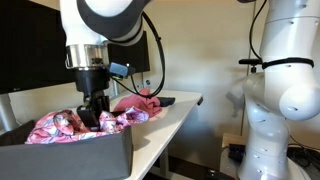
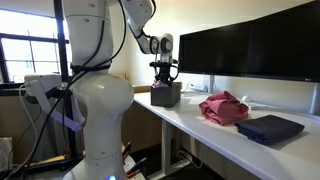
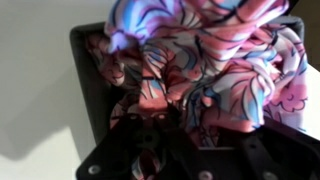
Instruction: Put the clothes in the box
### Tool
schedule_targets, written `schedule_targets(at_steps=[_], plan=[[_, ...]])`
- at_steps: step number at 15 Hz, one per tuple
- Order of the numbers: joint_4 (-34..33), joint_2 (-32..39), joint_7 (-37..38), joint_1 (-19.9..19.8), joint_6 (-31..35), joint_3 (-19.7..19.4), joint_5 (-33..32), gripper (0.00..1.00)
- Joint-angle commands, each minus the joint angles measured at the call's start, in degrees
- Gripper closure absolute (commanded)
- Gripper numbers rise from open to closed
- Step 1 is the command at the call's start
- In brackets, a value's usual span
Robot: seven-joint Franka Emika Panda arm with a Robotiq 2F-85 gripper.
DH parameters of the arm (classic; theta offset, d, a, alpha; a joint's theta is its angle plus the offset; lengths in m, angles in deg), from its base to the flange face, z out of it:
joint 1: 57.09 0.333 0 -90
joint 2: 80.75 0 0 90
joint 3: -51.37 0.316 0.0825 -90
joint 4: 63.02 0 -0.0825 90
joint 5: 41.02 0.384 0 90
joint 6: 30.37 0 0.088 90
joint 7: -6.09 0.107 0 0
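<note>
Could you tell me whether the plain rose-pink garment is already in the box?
No, the rose-pink garment lies on the white table, apart from the box.

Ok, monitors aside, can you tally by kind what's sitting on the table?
Garments: 2 (patterned garment in the box, rose-pink garment on the table)
Box: 1
Dark flat item: 1
Total: 4

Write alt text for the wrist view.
A crumpled pink fabric garment with a white and purple pattern fills a dark grey rectangular box standing on a white table. The black gripper comes in from the bottom edge, its tips buried in the gathered folds.
</note>
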Motion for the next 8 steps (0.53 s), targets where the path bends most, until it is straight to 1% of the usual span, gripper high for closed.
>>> schedule_targets(at_steps=[1, 5, 8], plan=[[1.86, 1.94, 3.84, -0.09, 2.72, 0.51, -4.80, 0.89], [2.11, 5.09, 6.31, 0.42, 2.79, 0.52, -9.22, 0.89], [1.70, 6.50, 7.43, 0.60, 2.40, 0.48, -11.06, 0.90]])
